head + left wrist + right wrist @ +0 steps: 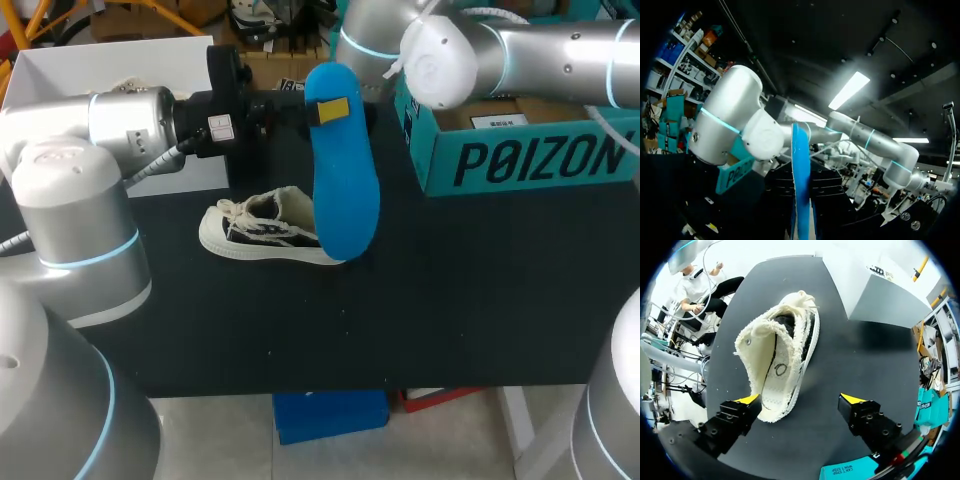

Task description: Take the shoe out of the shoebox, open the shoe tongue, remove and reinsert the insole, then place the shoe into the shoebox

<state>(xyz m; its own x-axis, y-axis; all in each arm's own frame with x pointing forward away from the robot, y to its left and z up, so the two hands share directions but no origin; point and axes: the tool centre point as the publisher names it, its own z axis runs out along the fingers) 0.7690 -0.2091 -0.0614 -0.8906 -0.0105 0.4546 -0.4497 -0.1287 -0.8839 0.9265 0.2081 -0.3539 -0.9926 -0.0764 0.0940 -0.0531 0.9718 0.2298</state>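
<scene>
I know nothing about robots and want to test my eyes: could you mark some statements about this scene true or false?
1. The blue insole is inside the shoe. False: the left gripper holds it up in the air.
2. The shoe lies on the black table. True.
3. The right gripper is open above the shoe. True.
4. The shoe sits in the teal shoebox. False: it lies outside it.

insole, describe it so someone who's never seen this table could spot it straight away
On the black table, find the cream sneaker lying near the middle. Rising on end over one end of it, held at its upper end by the left gripper, is the insole. It is the only flat, foot-shaped, bright blue thing; the shoebox nearby is teal.
</scene>
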